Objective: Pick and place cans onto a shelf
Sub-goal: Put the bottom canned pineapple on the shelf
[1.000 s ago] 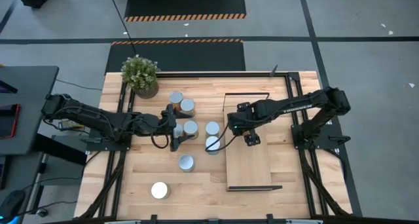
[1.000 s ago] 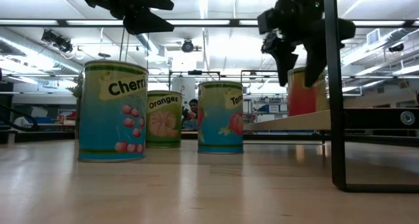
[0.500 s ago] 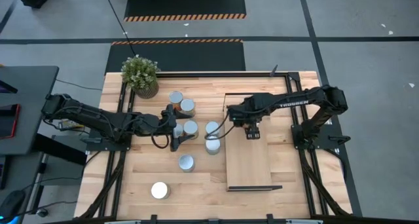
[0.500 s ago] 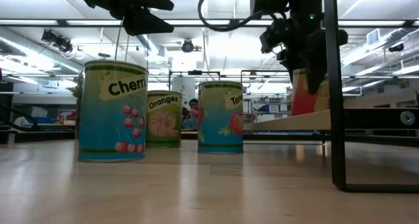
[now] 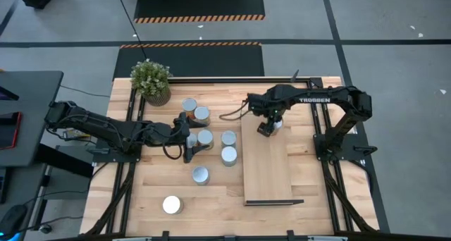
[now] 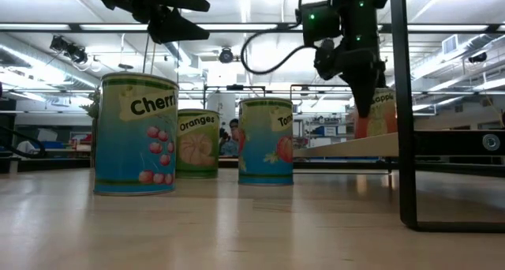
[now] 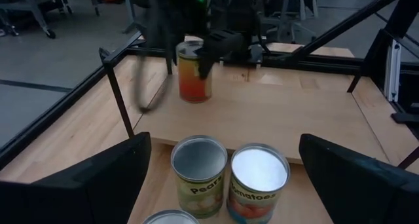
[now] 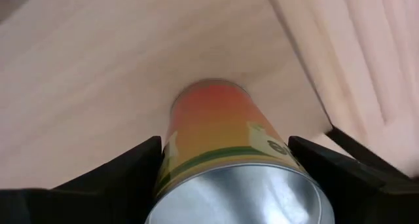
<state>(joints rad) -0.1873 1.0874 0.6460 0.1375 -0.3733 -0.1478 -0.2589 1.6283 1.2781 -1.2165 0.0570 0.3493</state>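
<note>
My right gripper is shut on an orange-sided can over the far end of the light-wood shelf. The can also shows in the low view. My left gripper is open and empty, hovering by a group of upright silver-lidded cans on the tabletop left of the shelf. Its wrist view shows a pears can and a tomatoes can ahead of it. More cans stand nearer the front, one of them with a bright white top. My right gripper pinches the orange can's upper sides between its two fingers, just below the lid. The fingers come from above, pointing down. The can is upright, its bottom at the shelf board; whether it rests there I cannot tell.
A potted plant stands at the table's far left corner. Black frame rails run along the table's sides. The shelf's black end frame stands at the right of the low view. The shelf's near part is bare board.
My right gripper has moved along the shelf toward the table's far edge and closed on the orange can.
</note>
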